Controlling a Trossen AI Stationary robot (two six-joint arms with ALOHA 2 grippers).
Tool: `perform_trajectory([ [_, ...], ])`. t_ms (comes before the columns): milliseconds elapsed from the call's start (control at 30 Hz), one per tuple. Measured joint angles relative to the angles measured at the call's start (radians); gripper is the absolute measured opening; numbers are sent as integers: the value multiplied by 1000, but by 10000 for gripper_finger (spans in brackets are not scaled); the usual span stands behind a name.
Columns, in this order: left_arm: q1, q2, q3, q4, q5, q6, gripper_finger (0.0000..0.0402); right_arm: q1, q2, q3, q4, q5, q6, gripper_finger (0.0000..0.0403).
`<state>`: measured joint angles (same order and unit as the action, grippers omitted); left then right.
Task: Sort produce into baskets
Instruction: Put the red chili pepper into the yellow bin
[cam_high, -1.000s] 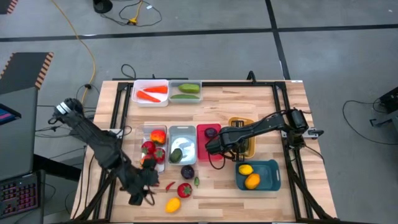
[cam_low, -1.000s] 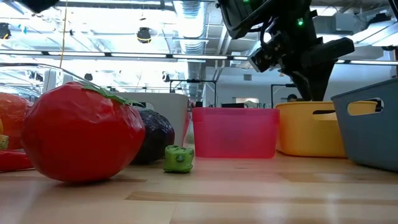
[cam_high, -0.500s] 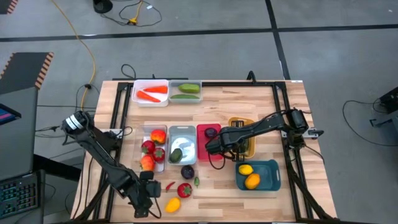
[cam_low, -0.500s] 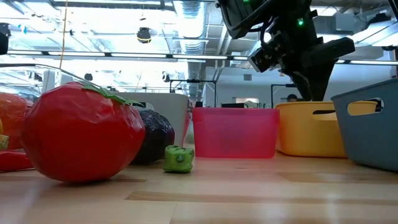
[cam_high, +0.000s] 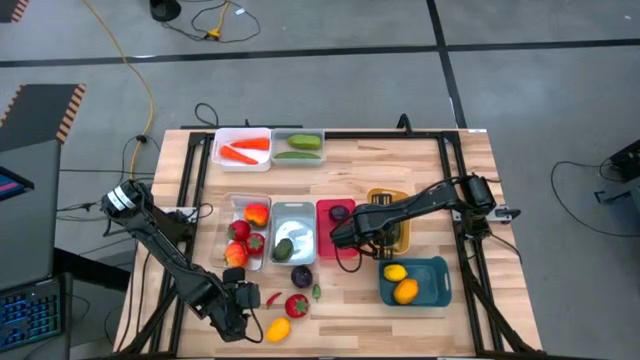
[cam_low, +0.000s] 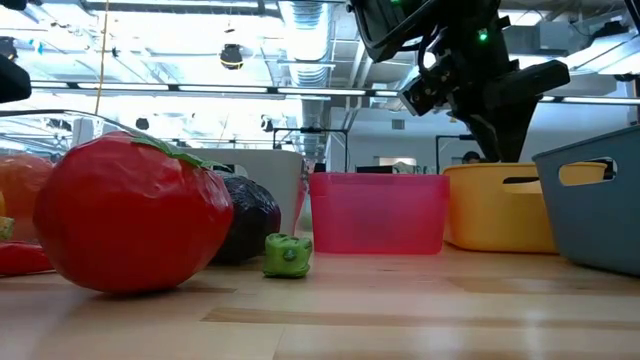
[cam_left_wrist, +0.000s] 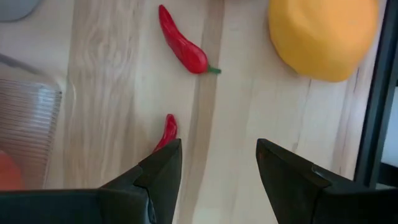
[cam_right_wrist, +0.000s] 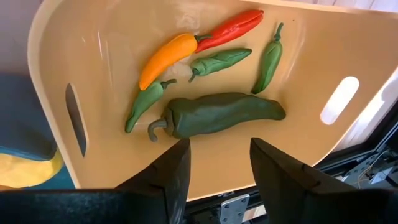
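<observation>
- Red chilies are the job right now: two lie loose on the wood by the table's near edge, and the left gripper (cam_left_wrist: 214, 162) hangs right over them, fingers about half open with nothing between them.
- The small chili (cam_left_wrist: 166, 132) sits just beside one fingertip rather than centred, so I'd shift sideways until it's in the middle of the gap, then drop straight down and close gently across its thin body. Those things look slippery and could easily squirt out.
- The longer chili (cam_left_wrist: 182, 42) is a bit further on, and the lemon (cam_left_wrist: 323, 36) is off to one side, so watch that the outer finger doesn't bump it.
- The right gripper (cam_right_wrist: 214, 165) waits over the yellow bin (cam_right_wrist: 314, 43), open and holding nothing.
- Its wrist camera shows that bin already has peppers (cam_right_wrist: 217, 115) and chilies in it, so that's likely where these belong. From overhead the arm hides most of the yellow bin (cam_high: 401, 196).
- Overhead gives the layout: the left gripper (cam_high: 238, 303) near the tomato (cam_high: 297, 305), a plum (cam_high: 301, 276), and a lemon and an orange fruit in the teal bin (cam_high: 437, 271).
- The table-level camera only adds a big tomato (cam_low: 130, 212) and the red bin (cam_low: 378, 212); the chilies are barely visible there.
</observation>
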<state>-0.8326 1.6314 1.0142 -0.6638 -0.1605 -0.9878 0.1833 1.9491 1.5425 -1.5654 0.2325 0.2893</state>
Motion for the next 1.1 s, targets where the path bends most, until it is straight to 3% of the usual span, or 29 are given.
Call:
perform_trajectory([
  [333,42,0,0,-127,-41,39,194,0,0,0,3,0,0,192],
  [500,44,0,0,-76,15,91,192,0,0,0,3,0,0,192],
  [1100,33,-1,47,-94,56,115,137,0,0,0,3,0,0,192],
])
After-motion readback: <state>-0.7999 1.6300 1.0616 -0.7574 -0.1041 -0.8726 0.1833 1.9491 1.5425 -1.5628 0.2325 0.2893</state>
